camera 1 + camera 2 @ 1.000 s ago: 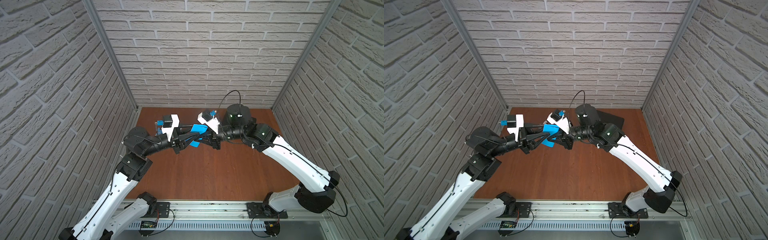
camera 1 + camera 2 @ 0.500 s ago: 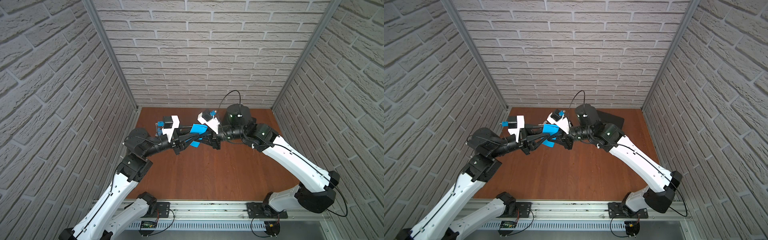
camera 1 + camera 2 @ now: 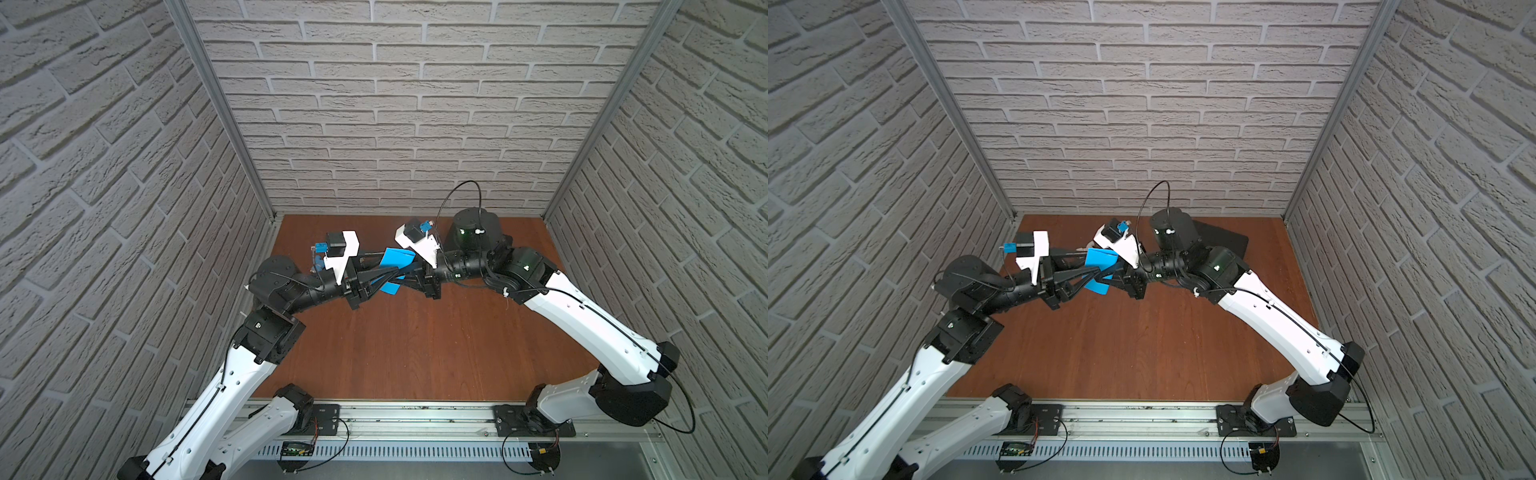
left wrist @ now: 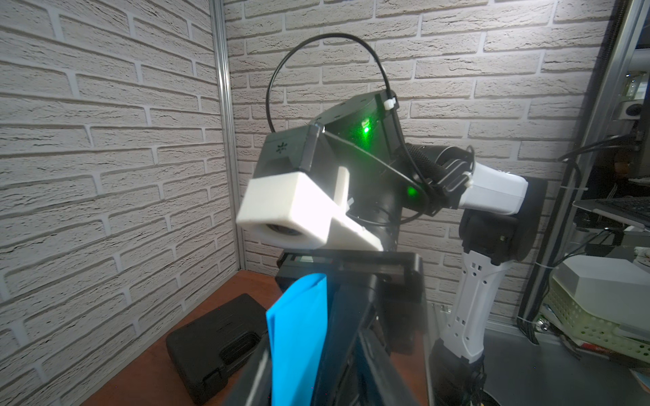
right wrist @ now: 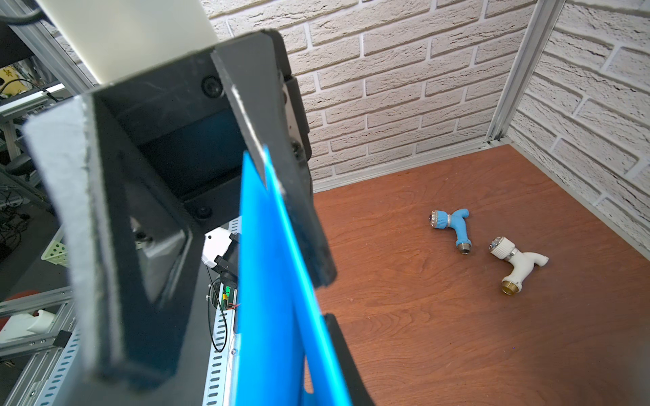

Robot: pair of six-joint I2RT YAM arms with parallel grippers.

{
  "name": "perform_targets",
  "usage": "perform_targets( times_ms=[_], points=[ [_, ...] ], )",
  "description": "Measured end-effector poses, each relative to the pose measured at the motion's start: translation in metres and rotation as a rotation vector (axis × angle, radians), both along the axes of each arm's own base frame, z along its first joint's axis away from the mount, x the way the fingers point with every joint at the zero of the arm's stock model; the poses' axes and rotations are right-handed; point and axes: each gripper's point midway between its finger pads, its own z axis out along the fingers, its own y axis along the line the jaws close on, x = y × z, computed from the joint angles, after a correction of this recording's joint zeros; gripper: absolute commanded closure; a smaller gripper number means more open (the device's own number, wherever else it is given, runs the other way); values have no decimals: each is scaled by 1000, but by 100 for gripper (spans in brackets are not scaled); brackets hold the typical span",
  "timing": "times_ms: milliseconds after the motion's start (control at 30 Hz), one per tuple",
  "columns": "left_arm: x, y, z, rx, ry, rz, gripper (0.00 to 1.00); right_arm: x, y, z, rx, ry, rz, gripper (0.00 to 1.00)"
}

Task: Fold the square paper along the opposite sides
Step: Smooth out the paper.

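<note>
Black fingers of the right gripper (image 3: 411, 277) are pinched together on the square paper (image 3: 397, 261). The paper hangs in the air between the two arms, above the back half of the worktop (image 3: 415, 353), and touches nothing on it. The left gripper (image 3: 384, 276) reaches in from the opposite side. In the right wrist view its jaws stand apart: one finger (image 5: 299, 211) lies against the sheet and the padded one is clear of it, so it clamps nothing.

The sheet looks doubled over, with two blue layers parting toward their free ends. The fold seems begun but loose; matching the opposite edges and pressing a crease look left to do.

A black case (image 3: 1225, 241) lies in the back right corner of the worktop, partly under the right arm and well apart from the paper. A blue tap (image 5: 453, 230) and a white tap (image 5: 517, 262) lie close together near a walled corner; the top views barely show them. The two sets of fingers crowd the sheet most.
</note>
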Motion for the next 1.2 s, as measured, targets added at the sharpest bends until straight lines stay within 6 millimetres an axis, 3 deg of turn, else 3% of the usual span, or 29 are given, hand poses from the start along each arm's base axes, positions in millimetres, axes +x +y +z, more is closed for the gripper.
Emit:
perform_targets(
  times_ms=[200,567,833,1200],
  points=[
    [0,0,0,0,0,0,59,0,0,-1,-4,2,0,97],
    [0,0,0,1,0,0,59,-1,0,2,0,-3,1,97],
    [2,0,-8,34,-4,10,53,-2,-2,3,-2,-17,1,97],
    [-8,-7,-13,57,-15,-75,76,-18,-13,17,16,-64,38,97]
  ],
)
